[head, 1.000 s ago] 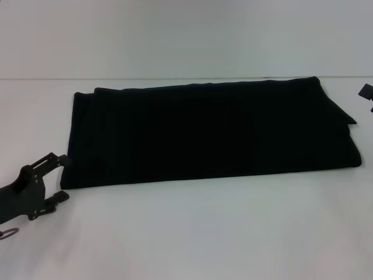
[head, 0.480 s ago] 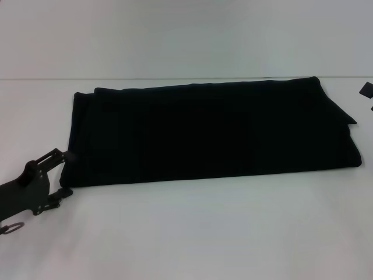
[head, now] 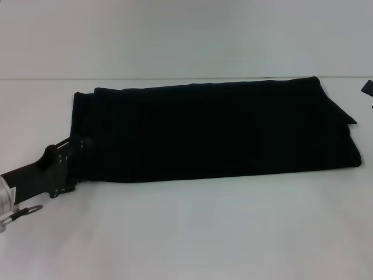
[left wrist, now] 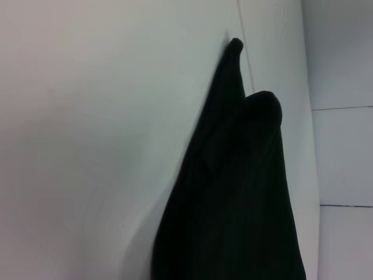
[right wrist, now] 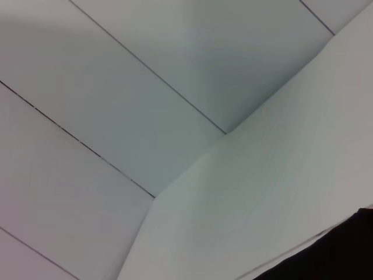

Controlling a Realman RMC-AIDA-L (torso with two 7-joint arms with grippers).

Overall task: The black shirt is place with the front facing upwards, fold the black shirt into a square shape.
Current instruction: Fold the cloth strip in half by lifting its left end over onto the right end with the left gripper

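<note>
Shirt-wise, the black shirt (head: 215, 131) lies folded in a long band on the white counter (head: 192, 233). Left end effector (head: 78, 154) sits right at its near-left corner, touching the cloth, but it's open, not gripping. Right end effector (head: 367, 88) barely peeks in beyond the far end.

Our left gripper (head: 78, 157) reaches in low from the near left, its arm angled up toward the far right. Our right gripper (head: 368, 88) shows only as a dark sliver at the far right edge, parked.
</note>
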